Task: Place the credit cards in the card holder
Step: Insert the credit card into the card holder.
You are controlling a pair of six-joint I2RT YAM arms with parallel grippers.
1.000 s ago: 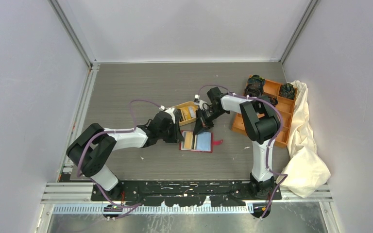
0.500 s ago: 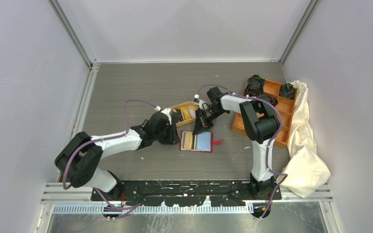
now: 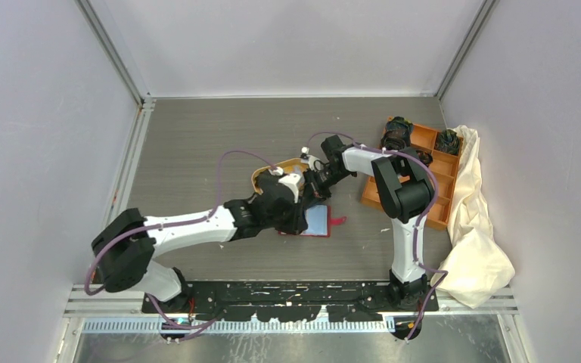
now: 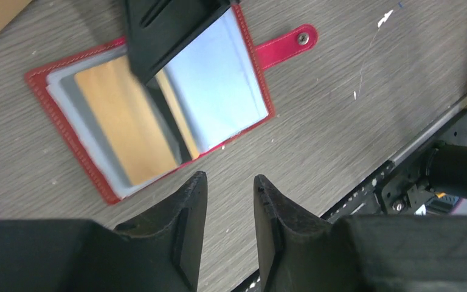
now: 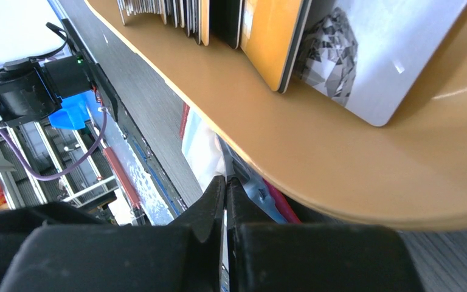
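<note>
The card holder (image 4: 219,91) lies open on the table, red-edged with pale lining, its clasp tab (image 4: 287,45) pointing right. A yellowish card (image 4: 124,125) sits in its left pocket. My right gripper leans tilted over the holder's middle fold, with its black fingers (image 5: 225,179) shut. My left gripper (image 4: 228,176) hovers open at the holder's near edge with only table between its fingers. From above, the left gripper (image 3: 296,219) covers the left half of the card holder (image 3: 318,221), and the right gripper (image 3: 314,194) sits just behind it.
An orange oval tray (image 5: 292,140) beside the holder keeps several more cards (image 5: 267,36) standing on edge. An orange compartment box (image 3: 442,162) with dark coiled bands stands at the right, next to a white cloth (image 3: 476,227).
My left arm has swung right and forward to the holder's near side, now covering its left half from above, and its jaws have opened a little. The right gripper has stayed put.
</note>
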